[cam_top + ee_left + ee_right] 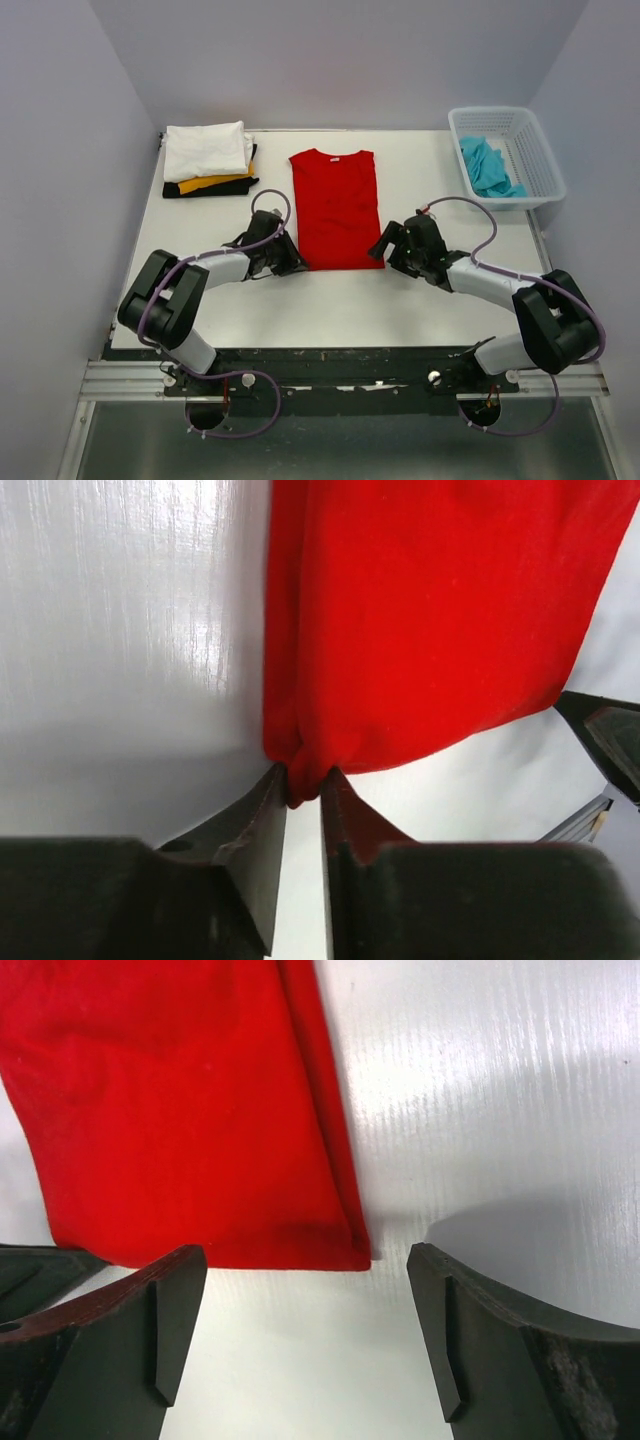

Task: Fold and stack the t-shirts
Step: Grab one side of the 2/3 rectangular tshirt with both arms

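While left end effector (303, 780) pinches near-left hem corner of red t-shirt (336, 208), right end effector (305, 1258) gapes wide, near-right corner just ahead; long axis points away across desk (420, 295).

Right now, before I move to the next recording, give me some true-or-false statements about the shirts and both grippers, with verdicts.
1. The left gripper is shut on a near corner of the bright red cotton t-shirt. True.
2. The right gripper is clamped on the red shirt too. False: it is open, and the shirt's other near corner shows between its fingers.
3. The turquoise t-shirt lies in the white plastic lattice basket. True.
4. The folded white t-shirt lies at the bottom of the stack. False: it is on top, above the yellow-orange t-shirt and the black t-shirt.
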